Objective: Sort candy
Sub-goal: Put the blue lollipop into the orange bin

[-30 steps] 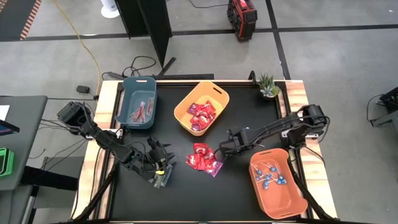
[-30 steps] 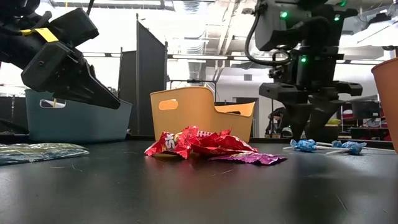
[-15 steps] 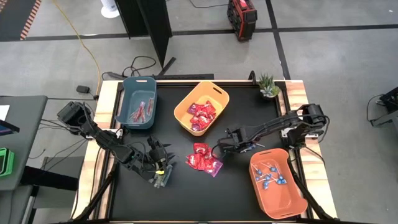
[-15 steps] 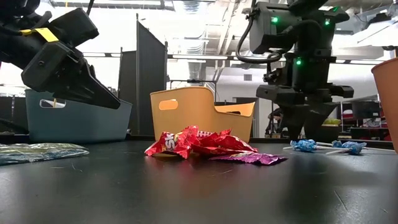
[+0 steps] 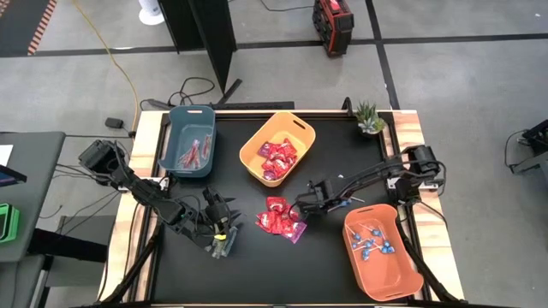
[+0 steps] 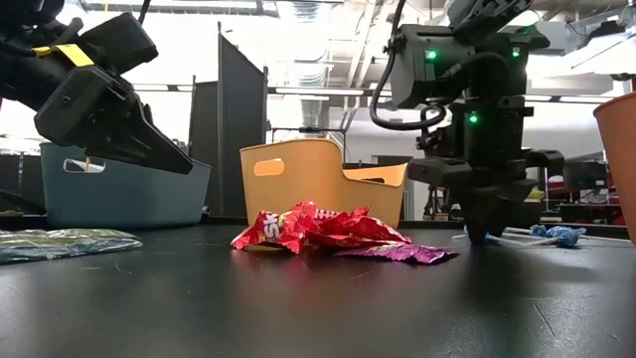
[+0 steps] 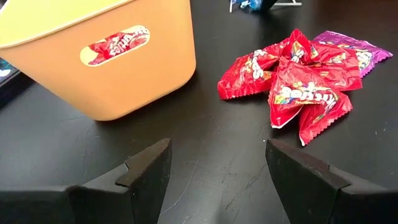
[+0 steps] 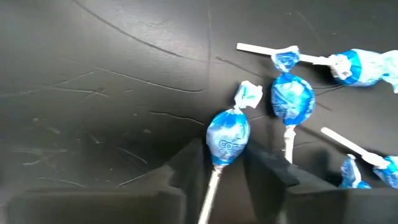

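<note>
Matte black and finely scratched, the surface (image 5: pixel 257 257) is filling the lower frame of the high view, and at its lower left the left gripper (image 5: pixel 221 242) is waiting with its fingers spread wide and holding nothing, aimed toward the crinkled, shiny red and magenta square packets (image 5: pixel 280 217) heaped at the centre. Just right of that heap the right gripper (image 8: pixel 221 171) is standing low over loose blue-wrapped lollipops (image 8: pixel 229 140), its fingers closing either side of one white stick, seemingly to carry it to the smooth orange bin (image 5: pixel 402 274) at lower right, where more lollipops are already lying; whether it is gripped yet I cannot tell. Farther up, a rounded yellow bin (image 5: pixel 250 150) is collecting red packets at centre, and a blue bin (image 5: pixel 171 137) at upper left is holding thin stick packets (image 5: pixel 197 152).
</note>
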